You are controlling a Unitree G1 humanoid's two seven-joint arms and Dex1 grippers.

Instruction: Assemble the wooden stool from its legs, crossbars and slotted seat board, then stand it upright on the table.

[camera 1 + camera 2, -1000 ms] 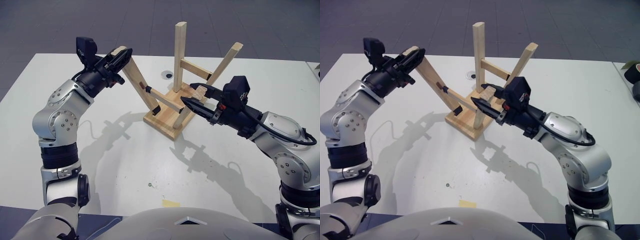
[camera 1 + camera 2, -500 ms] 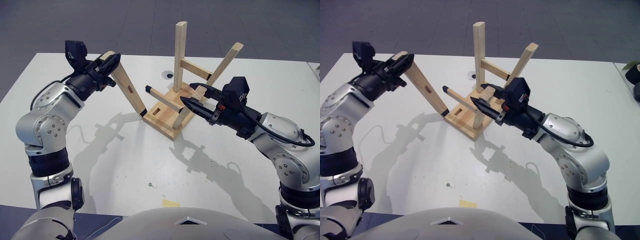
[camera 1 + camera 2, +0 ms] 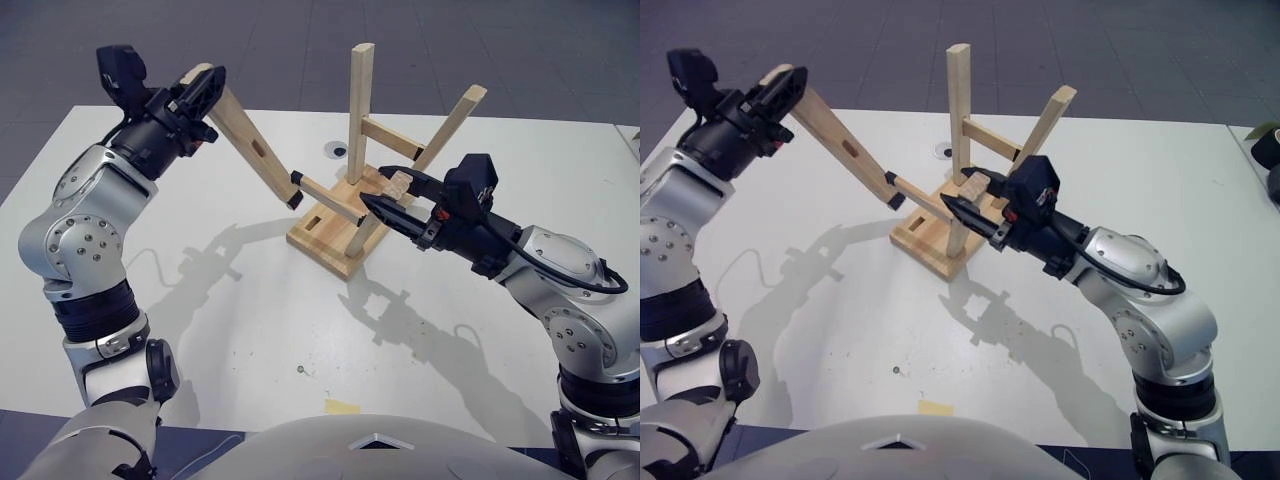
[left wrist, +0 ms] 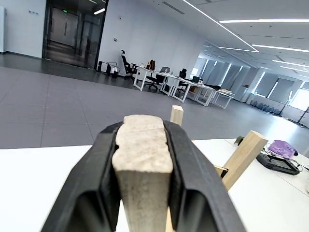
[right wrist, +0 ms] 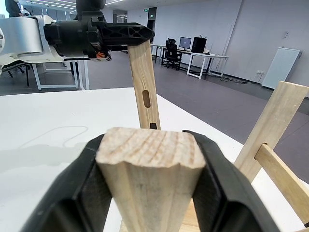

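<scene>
Lifted since half a second before, the loose leg had left the tabletop, where its dark-tipped lower end had rested; the right arm had kept its place. From the head camera, the left gripper was clamped on that leg's pale top end above the far-left part of the tabletop. The leg slanted down from it towards the middle, a slot showing in its side. Its lower end hung just beside the black-tipped free end of the lower crossbar; whether they touched could not be told. The seat board lay flat near the middle of the tabletop, towards the far edge. On it stood an upright leg and a slanted leg, joined by the upper crossbar. The right gripper was closed on the top of a third leg, which leaned up from the board's near-right side. In the left wrist view, both black fingers clamped the loose leg's sides, its rough end grain showing between them, with the tips of the upright and slanted legs beyond. In the right wrist view, the right gripper's fingers squeezed the third leg's end; past it the left gripper held the slotted leg, and the slanted leg rose well apart from it.
</scene>
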